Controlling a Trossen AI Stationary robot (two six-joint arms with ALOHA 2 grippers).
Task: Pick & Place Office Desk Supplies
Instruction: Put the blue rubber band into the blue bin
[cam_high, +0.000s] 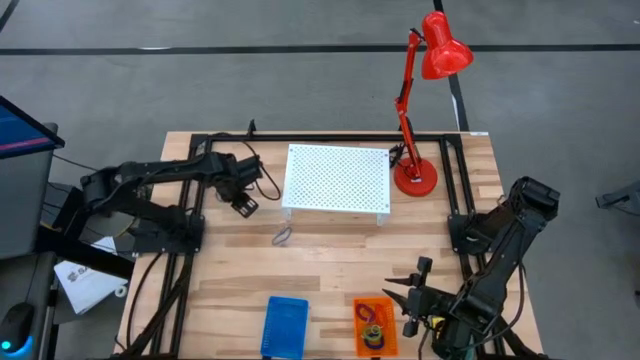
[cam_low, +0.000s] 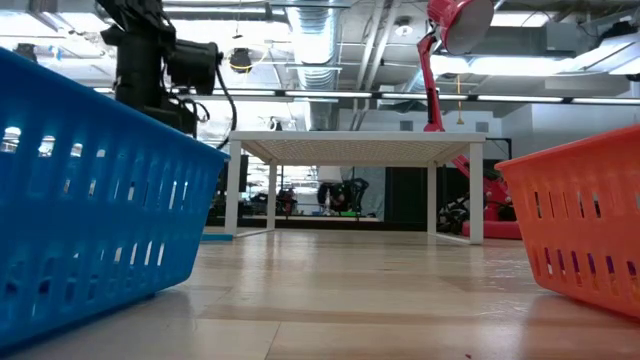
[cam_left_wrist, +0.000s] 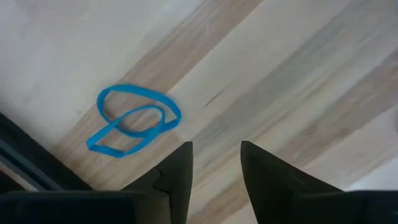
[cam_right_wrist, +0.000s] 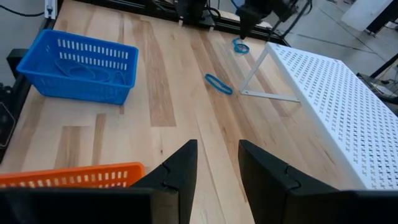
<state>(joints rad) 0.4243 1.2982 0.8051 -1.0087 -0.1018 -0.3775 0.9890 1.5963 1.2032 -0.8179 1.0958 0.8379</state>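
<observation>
Partway through the sort from where I'm sitting: the blue slotted plastic basket (cam_high: 285, 326) at the near edge of the wooden slat table (cam_high: 330, 255) already has a few thin loops lying in it (they look blue in the right wrist view), and the orange slotted plastic basket (cam_high: 375, 325) beside it holds a small pile of coloured bits, yellow and purple among them as far as I can tell. Still out on the table: a thin blue oval loop folded over on itself (cam_left_wrist: 132, 119) just off the corner of the white perforated metal stand (cam_high: 337, 179), and a second thin loop (cam_high: 283, 236) a little nearer the baskets. My left gripper (cam_left_wrist: 216, 163) hovers over that first blue loop, fingers a narrow gap apart and holding nothing. The right gripper (cam_right_wrist: 217, 163) waits near the orange basket, also narrowly parted and empty. So at least two loops left to bin
</observation>
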